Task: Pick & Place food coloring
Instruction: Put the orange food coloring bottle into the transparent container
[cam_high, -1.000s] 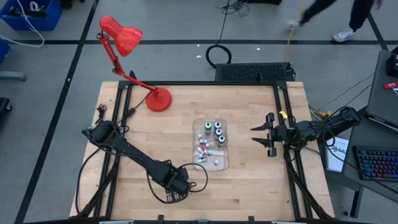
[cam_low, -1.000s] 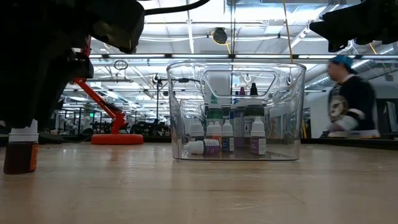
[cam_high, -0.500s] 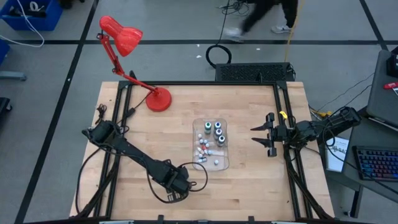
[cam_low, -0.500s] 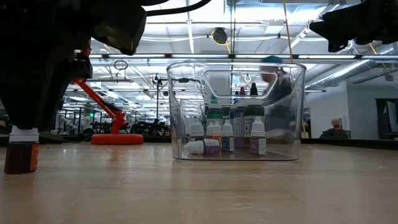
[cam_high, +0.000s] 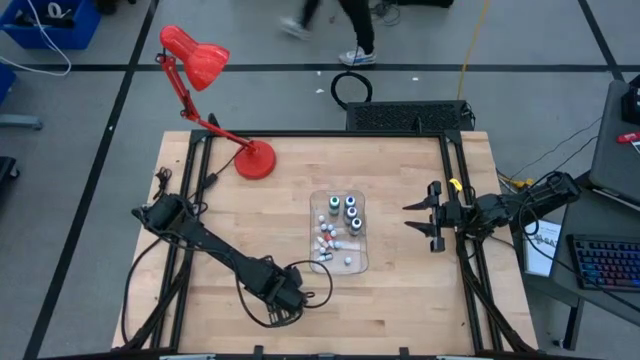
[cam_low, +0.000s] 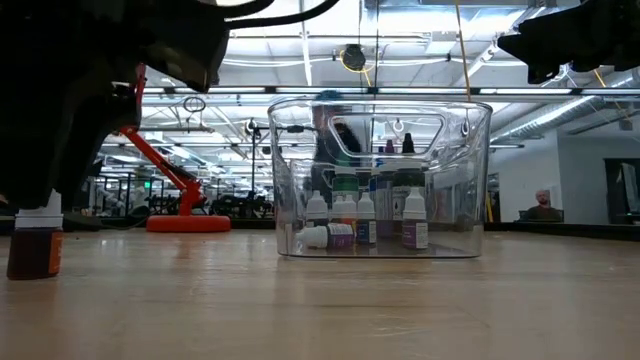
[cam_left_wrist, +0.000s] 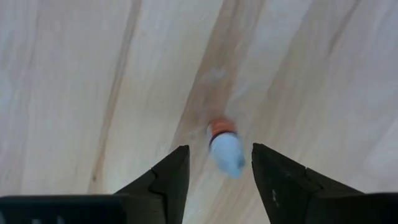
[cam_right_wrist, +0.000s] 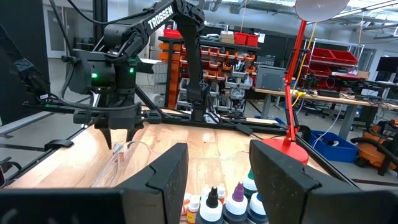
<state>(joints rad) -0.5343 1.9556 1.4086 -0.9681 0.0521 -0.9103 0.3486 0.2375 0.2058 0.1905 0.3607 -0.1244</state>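
While our left gripper (cam_left_wrist: 214, 171) hangs over the counter (cam_high: 400, 180) with its fingers spread, one small food coloring bottle (cam_left_wrist: 225, 148) stands between them, touching neither. In the low view this bottle (cam_low: 33, 240) is upright on the wood, long axis vertical, white cap on top and dark body below, directly beneath the gripper. From the wrist camera we look almost straight down on it, cap toward us.

We judge the main risk to be a tip-over: the bottle is narrow and tall, so if one finger meets it before the other, or we close high on the cap, it could topple and roll. Descending off-centre could also knock it sideways.

The remaining bottles (cam_high: 338, 228) sit in the clear tray (cam_high: 362, 262), well ahead of our left gripper. Our right gripper (cam_high: 428, 216) waits beside the tray's far side, fingers spread, holding nothing.
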